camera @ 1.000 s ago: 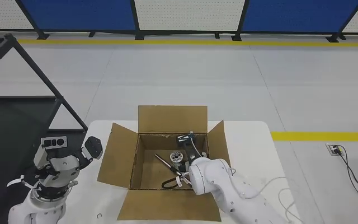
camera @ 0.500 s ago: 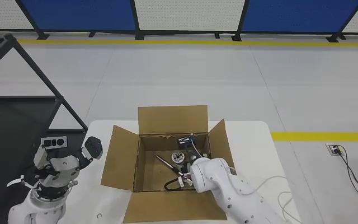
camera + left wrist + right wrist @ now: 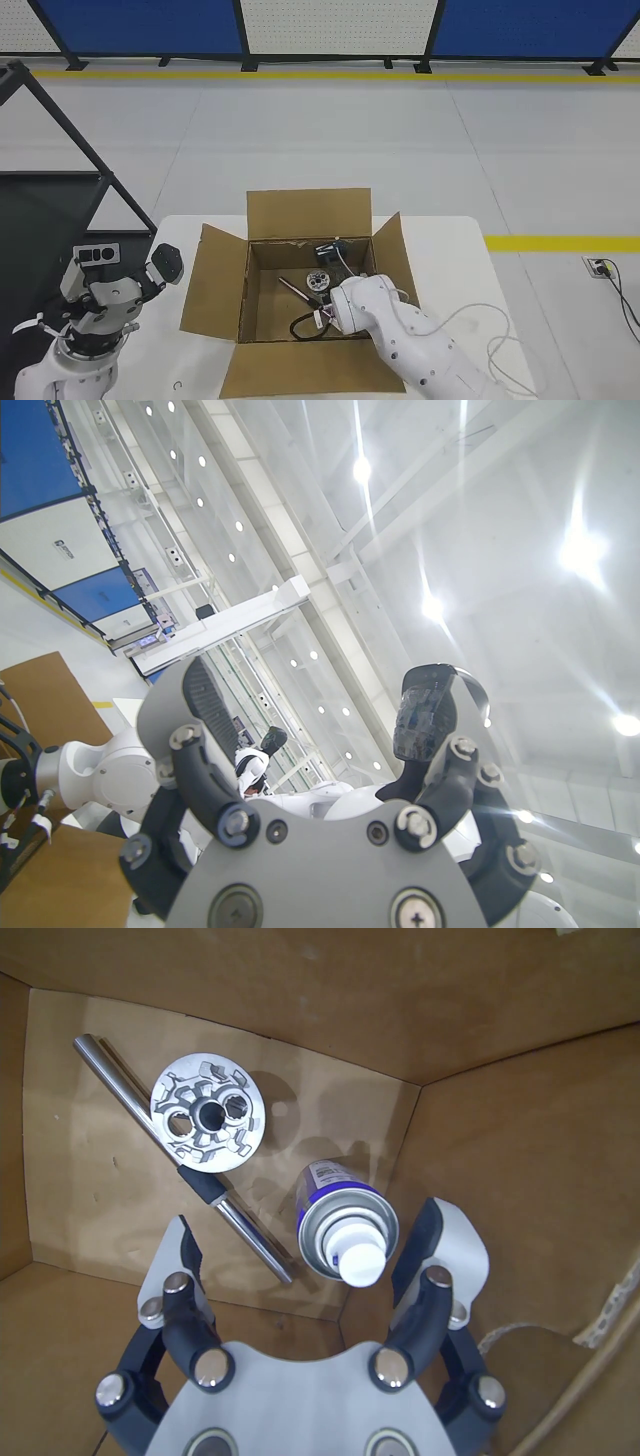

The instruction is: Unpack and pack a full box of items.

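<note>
— Left side first?
— Your left gripper (image 3: pixel 320 710) sits by the left edge of the white table (image 3: pixel 450 240), well apart from the cardboard box (image 3: pixel 308 210). It points up at the ceiling. Its jaws stand spread and hold nothing.

— And the box?
— It stands open in the middle of the table, with its flaps folded outward. On its floor, from the left, you see a steel rod (image 3: pixel 245 1228) with a black sleeve, lying at a slant. Next is a slotted metal disc (image 3: pixel 207 1120), which lies over the rod's middle. Last is a spray can (image 3: pixel 345 1223) with a white nozzle, standing upright near a corner of the box.

— Right jaws?
— Your right gripper (image 3: pixel 310 1233) is down inside the box, above the can. Its jaws are wide apart and grip nothing. The can's top shows between them, closer to one finger (image 3: pixel 440 1238) than the other. You cannot tell whether that pad touches the can.
</note>
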You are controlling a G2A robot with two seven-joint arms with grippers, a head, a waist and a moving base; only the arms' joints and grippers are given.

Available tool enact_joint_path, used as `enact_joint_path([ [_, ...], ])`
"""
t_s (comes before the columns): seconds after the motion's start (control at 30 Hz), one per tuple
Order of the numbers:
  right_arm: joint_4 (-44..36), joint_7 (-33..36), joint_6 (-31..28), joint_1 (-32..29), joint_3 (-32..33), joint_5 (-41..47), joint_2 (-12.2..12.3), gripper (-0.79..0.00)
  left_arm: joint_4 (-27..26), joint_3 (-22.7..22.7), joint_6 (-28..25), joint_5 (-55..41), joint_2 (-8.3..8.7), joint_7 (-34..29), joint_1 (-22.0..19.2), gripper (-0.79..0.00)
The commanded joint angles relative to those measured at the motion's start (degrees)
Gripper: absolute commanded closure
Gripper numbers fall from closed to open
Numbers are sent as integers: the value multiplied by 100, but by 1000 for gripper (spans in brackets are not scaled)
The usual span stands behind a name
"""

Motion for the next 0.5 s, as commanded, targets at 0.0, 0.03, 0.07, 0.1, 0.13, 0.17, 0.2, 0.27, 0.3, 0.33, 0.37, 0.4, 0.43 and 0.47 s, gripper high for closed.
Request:
enact_joint_path([
  [0.0,85,-7,1,13,8,-34,-31,-465,0,0,0,0,0,0,0,-785],
  [0.03,114,-7,1,18,11,-48,-46,-431,0,0,0,0,0,0,0,-785],
  [0.07,136,-12,-1,19,23,-44,-61,-382,0,0,0,0,0,0,0,-785],
  [0.1,164,-10,-11,22,34,-46,-74,-354,0,0,0,0,0,0,0,-785],
  [0.13,186,-14,-16,26,42,-63,-86,-329,0,0,0,0,0,0,0,-785],
  [0.17,202,-18,-15,26,56,-68,-98,-308,0,0,0,0,0,0,0,-785],
  [0.2,210,-26,-18,24,69,-77,-110,-271,0,0,0,0,0,0,0,-785],
  [0.27,208,-34,-17,7,94,-112,-128,-219,0,0,0,0,0,0,0,-785],
  [0.3,196,-36,-13,-5,105,-142,-134,-197,0,0,0,0,0,0,0,-785],
  [0.33,182,-36,-12,-14,120,-172,-140,-166,0,0,0,0,0,0,0,-785],
  [0.37,166,-32,-11,-24,136,-206,-145,-135,0,0,0,0,0,0,0,-785],
  [0.4,139,-30,0,-41,152,-245,-148,-105,0,0,0,0,0,0,0,-785],
  [0.43,101,-27,7,-63,173,-279,-150,-65,0,0,0,0,0,0,0,-785],
  [0.47,53,-33,11,-87,208,-310,-147,-15,0,0,0,0,0,0,0,-785],
])
